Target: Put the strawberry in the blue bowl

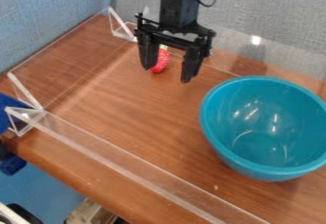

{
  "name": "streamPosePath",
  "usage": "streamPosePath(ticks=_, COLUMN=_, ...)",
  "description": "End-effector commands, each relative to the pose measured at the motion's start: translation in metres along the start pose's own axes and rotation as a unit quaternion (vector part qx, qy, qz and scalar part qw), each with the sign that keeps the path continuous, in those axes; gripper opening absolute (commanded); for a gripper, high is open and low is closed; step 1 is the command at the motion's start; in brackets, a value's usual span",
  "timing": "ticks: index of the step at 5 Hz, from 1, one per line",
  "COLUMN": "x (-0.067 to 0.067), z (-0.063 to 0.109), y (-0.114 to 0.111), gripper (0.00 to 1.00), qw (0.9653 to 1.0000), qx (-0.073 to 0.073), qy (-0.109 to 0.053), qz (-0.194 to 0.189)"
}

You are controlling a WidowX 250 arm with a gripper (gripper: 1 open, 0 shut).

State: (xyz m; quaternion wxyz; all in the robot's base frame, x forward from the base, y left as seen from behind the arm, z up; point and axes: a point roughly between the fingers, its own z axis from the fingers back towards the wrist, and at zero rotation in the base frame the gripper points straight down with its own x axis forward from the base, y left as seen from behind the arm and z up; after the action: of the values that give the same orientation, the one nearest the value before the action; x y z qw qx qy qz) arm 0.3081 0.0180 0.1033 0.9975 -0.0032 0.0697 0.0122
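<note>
Below the open jaws spread a brown wooden tabletop (121, 113). A clear, low-edged barrier (128, 164) crossed the near side, well apart from the jaws. A white triangular bracket (26, 107) stood to their lower left, beside something dark blue (10, 161), perhaps a cloth or bag.

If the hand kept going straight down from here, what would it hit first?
Probably the bare tabletop, with the open hand coming down close to the strawberry. Depth is unclear, so a finger might brush the berry first.
</note>
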Motion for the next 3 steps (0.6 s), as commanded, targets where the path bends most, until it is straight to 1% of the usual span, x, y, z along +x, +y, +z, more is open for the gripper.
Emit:
streamPosePath(ticks=1, x=0.012, z=0.013, y=0.009, gripper=1.00, qw=0.9997, qx=-0.003, qy=-0.024, qz=0.003)
streamPosePath(ticks=3, x=0.028, z=0.001, y=0.022, gripper=1.00, qw=0.9998, qx=-0.010, qy=-0.014, qz=0.012)
